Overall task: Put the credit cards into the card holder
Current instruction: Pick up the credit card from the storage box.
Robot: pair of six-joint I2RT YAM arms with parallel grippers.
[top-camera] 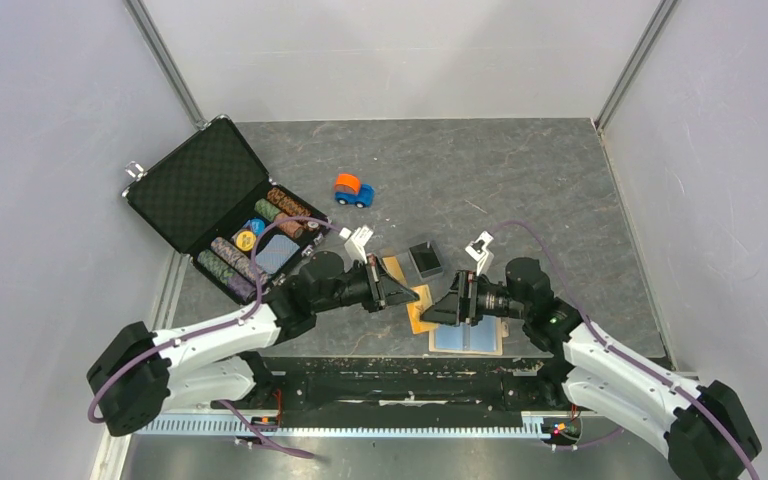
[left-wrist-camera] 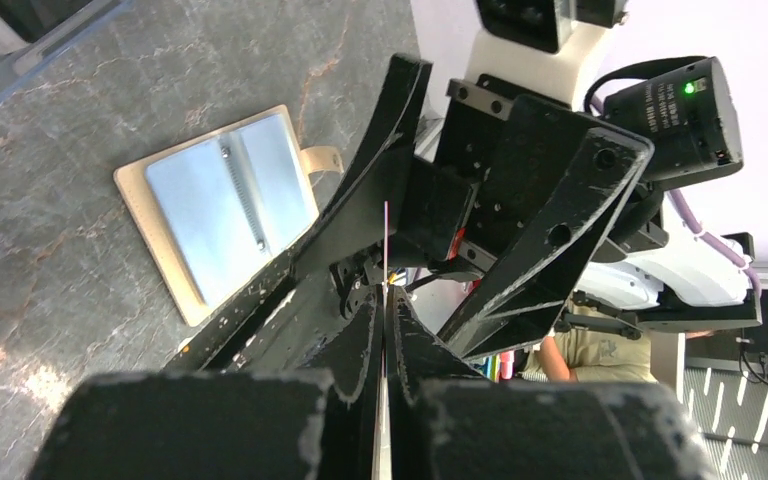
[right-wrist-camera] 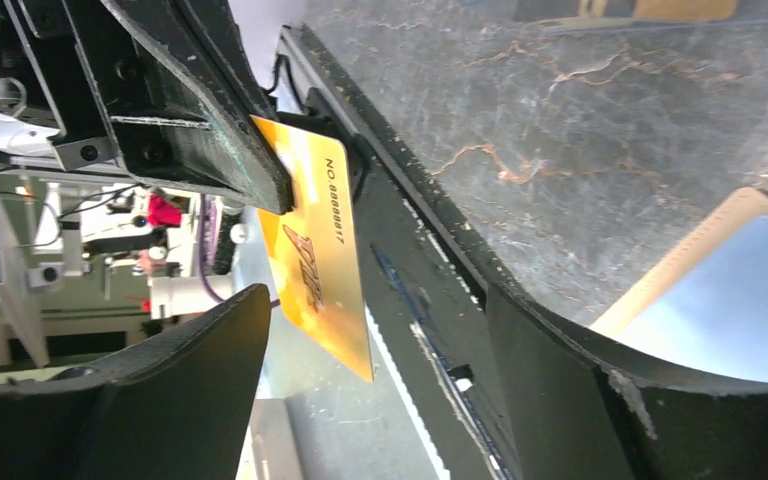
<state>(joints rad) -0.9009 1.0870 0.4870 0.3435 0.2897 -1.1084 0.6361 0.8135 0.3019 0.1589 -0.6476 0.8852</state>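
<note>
Gold plastic credit card (right-wrist-camera: 320, 270) is off the counter, clamped at one short end by the left fingers (right-wrist-camera: 210, 130). Its long axis runs roughly front to back, across the line from them to the right fingers (right-wrist-camera: 170, 380). Those are spread wide, one on each side of the free end, and don't appear to touch it. Reads as a mid-air handover, direction unknown. The left wrist view gets the card edge-on as a thin line, so grip depth is hidden. The held end is covered.

Beige leather-look bifold card holder (left-wrist-camera: 152, 218) lies open flat on the grey stone-look counter (top-camera: 520, 180), just beneath the right fingers, so the right arm is nearer to it. Can't tell if its pale-blue inner faces are card or lining, and the slot mouths can't be made out. The right wrist view crops it to one corner.

Just beyond the left fingers there's a tan flat piece (top-camera: 393, 268), probably another card, partly hidden by the arm. Beside it sits a small black open box (top-camera: 425, 258). Farther out are an orange-and-blue toy car (top-camera: 353, 189) and a black chip case (top-camera: 200, 190) with its lid up.
</note>
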